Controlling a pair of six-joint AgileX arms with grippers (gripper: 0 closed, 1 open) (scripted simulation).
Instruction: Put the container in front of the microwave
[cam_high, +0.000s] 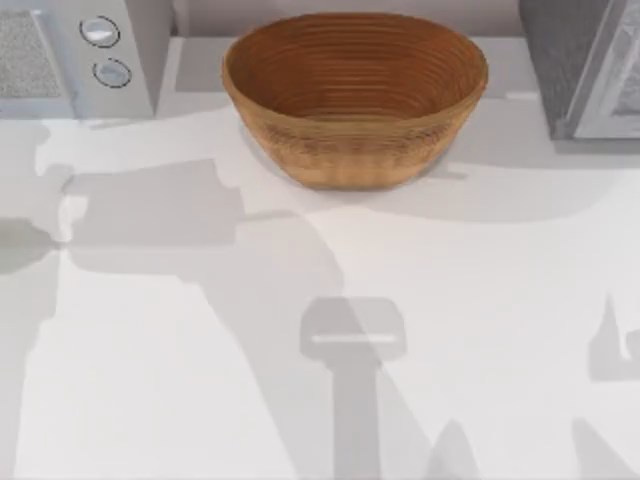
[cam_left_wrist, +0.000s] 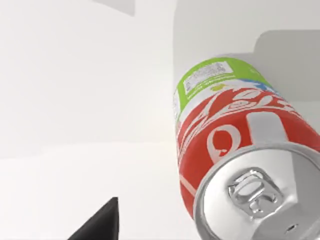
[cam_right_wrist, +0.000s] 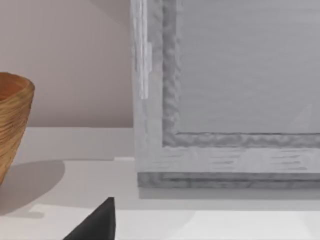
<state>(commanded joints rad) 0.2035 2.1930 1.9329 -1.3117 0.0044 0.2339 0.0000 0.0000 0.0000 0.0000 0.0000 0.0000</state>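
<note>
The can (cam_left_wrist: 235, 145) looks light, rigid and slick; grip it across its mid-body. I cannot tell whether either gripper is spread or closed.

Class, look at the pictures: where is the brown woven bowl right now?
In the top view, the woven bowl stands at the back middle of the table, between the microwave at left and the darker appliance at right.
</note>
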